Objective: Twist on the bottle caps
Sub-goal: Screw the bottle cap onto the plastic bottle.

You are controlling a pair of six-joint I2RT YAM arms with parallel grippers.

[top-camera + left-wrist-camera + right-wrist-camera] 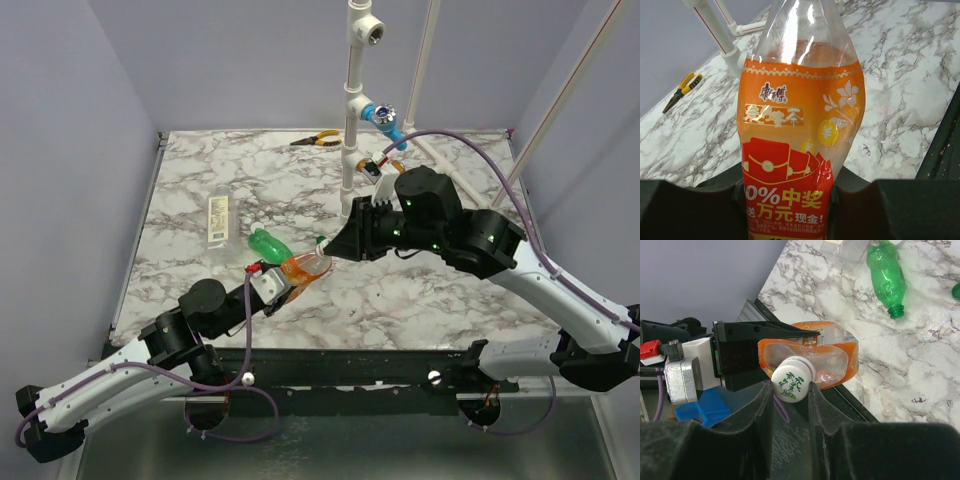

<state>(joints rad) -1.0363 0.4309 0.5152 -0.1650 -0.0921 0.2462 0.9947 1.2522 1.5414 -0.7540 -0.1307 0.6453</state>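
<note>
My left gripper (787, 212) is shut on the lower body of the wide orange bottle (800, 110), holding it tilted above the table's near part (300, 268). A white cap (792, 380) with green print sits on that bottle's neck. My right gripper (790, 390) is shut on this cap, one finger on each side, and meets the bottle mouth from the right (325, 247). The slim green bottle (268, 243) lies uncapped on the marble just behind them (885, 275). A dark green cap (956, 290) shows at the right wrist view's edge. The clear bottle (218, 220) lies further left.
A white pipe frame (352, 120) with a blue tap handle (382, 115) and an orange one (395, 165) stands at the back centre. Yellow-handled pliers (315, 139) lie at the table's far edge. The table's black front rail (340, 365) runs beneath both arms.
</note>
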